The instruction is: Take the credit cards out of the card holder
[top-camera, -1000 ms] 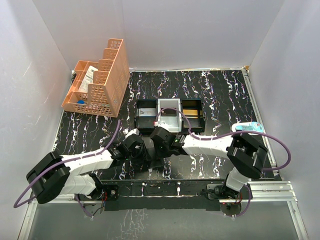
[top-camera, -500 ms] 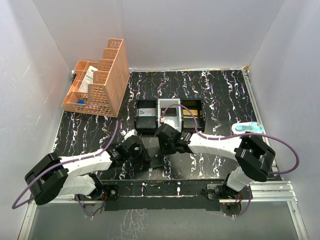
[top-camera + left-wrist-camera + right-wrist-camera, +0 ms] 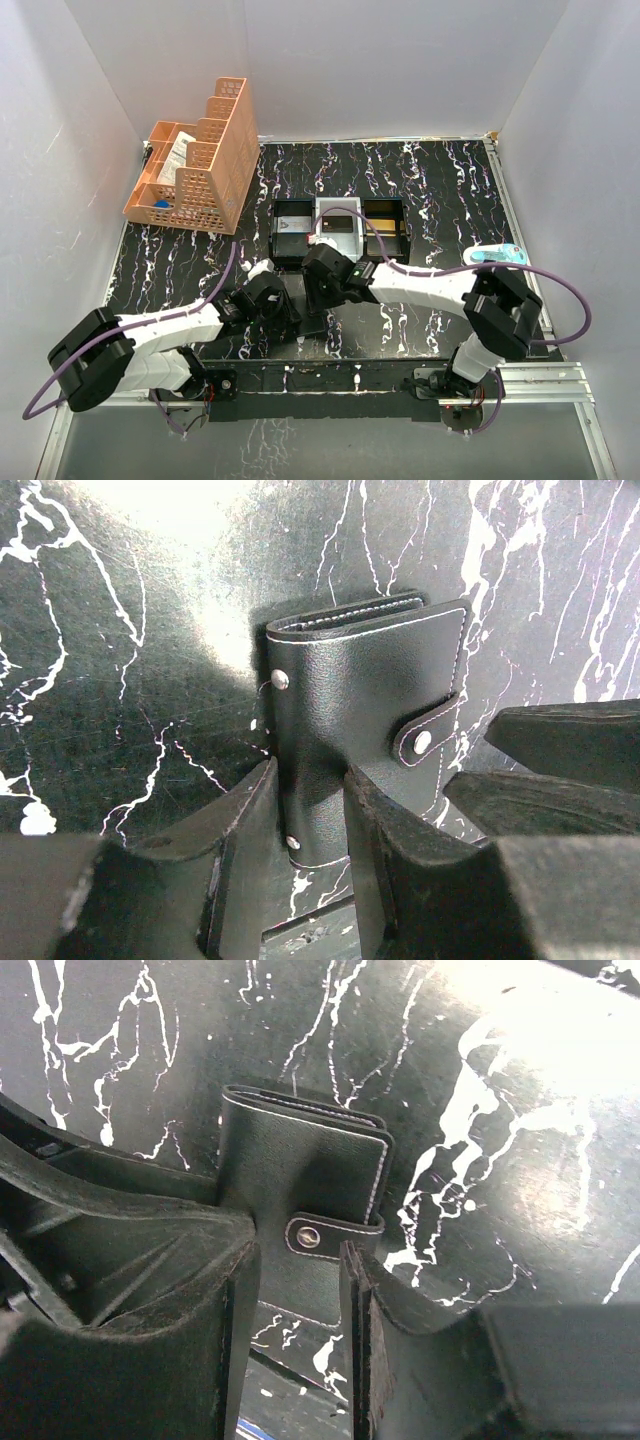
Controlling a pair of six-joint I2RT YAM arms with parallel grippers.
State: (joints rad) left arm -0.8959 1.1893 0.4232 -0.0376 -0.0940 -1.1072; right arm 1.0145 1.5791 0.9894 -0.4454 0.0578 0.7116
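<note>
The card holder (image 3: 360, 680) is a dark leather-look case with white stitching. It lies flat and folded on the marbled table, its snap tab (image 3: 425, 735) fastened. It also shows in the right wrist view (image 3: 300, 1160). My left gripper (image 3: 308, 780) stands over its near end, jaws a narrow gap apart, the case showing between them. My right gripper (image 3: 297, 1260) stands over the tab side, jaws slightly apart, one finger beside the tab (image 3: 325, 1235). In the top view both grippers meet, left (image 3: 285, 300) and right (image 3: 318, 288), hiding the case. No cards show.
A black-and-white three-compartment tray (image 3: 362, 215) stands just behind the grippers. An orange mesh organiser (image 3: 195, 160) is at the back left. A small blue-and-white object (image 3: 497, 255) lies at the right edge. The right arm's fingers (image 3: 560, 750) crowd the left wrist view.
My right wrist has shifted a little, first right and then back left toward the tray. The left arm has barely moved. The case stays folded on the table.
</note>
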